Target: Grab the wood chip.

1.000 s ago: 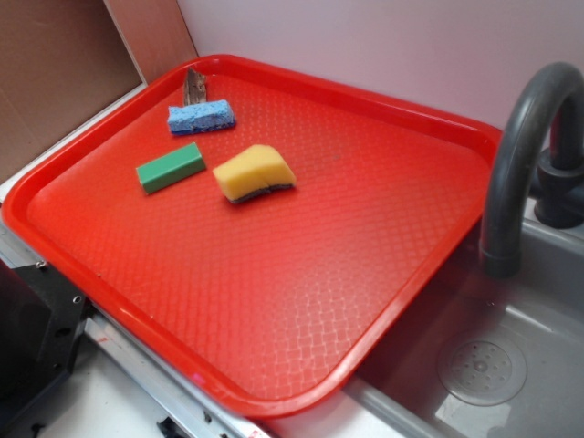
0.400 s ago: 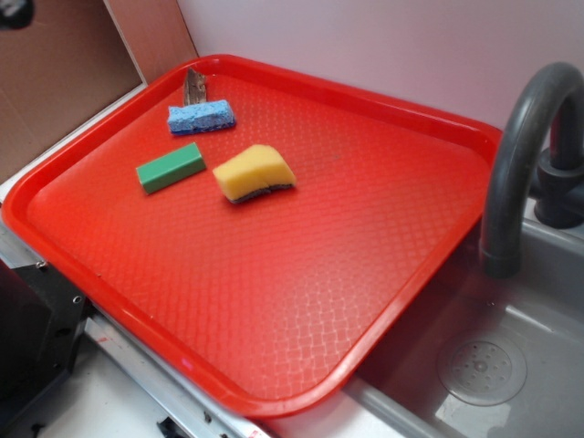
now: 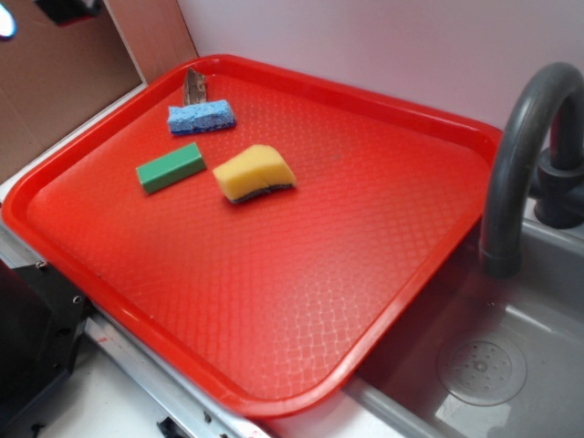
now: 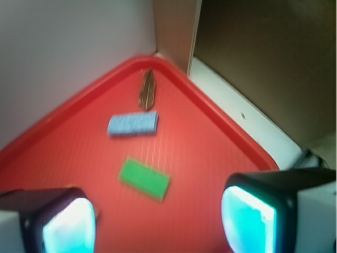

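Observation:
The wood chip (image 3: pixel 194 87), a thin brown-grey sliver, lies flat in the far left corner of the red tray (image 3: pixel 274 401). In the wrist view the wood chip (image 4: pixel 147 89) lies far ahead, pointing into the tray's corner. My gripper (image 4: pixel 158 224) is open, its two glowing cyan pads (image 4: pixel 247 219) wide apart with only the tray floor between them. It hovers high and well short of the chip. In the exterior view only a bit of the gripper (image 3: pixel 36 13) shows at the top left edge.
A blue sponge (image 3: pixel 201 117) lies just in front of the chip, then a green block (image 3: pixel 171 167) and a yellow sponge (image 3: pixel 255 173). A brown board (image 3: pixel 55 82) stands left of the tray. A grey faucet (image 3: pixel 520 155) and a sink (image 3: pixel 484 365) are at the right.
My gripper has come into the exterior view at the top left corner and moved rightward. Nothing on the tray has shifted.

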`<act>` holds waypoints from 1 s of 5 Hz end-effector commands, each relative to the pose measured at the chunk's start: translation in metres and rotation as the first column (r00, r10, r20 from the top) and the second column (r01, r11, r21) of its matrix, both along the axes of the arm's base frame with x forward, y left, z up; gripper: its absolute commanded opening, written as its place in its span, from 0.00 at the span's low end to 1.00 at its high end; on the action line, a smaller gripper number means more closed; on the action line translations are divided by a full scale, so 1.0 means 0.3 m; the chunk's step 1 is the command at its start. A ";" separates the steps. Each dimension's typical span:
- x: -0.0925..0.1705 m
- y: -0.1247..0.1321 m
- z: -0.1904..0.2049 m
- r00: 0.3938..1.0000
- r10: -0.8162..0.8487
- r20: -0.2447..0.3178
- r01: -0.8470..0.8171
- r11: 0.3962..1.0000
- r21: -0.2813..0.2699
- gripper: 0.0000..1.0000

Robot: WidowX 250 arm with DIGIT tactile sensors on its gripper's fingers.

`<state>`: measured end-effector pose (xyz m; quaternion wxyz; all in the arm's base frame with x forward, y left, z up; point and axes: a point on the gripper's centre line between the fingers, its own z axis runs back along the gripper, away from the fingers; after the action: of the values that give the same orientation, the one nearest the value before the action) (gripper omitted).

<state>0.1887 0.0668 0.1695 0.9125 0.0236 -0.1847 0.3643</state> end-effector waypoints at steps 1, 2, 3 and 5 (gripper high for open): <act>0.141 0.147 -0.083 0.985 0.086 0.147 -0.094 0.994 0.048 1.00; 0.201 0.186 -0.146 0.977 0.125 0.172 -0.137 0.989 0.061 1.00; 0.264 0.226 -0.207 0.967 0.162 0.199 -0.178 0.982 0.068 1.00; 0.350 0.289 -0.359 0.967 0.189 0.170 -0.194 0.981 0.014 1.00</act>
<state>0.2899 0.1391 0.0427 0.8616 0.0215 -0.2371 0.4484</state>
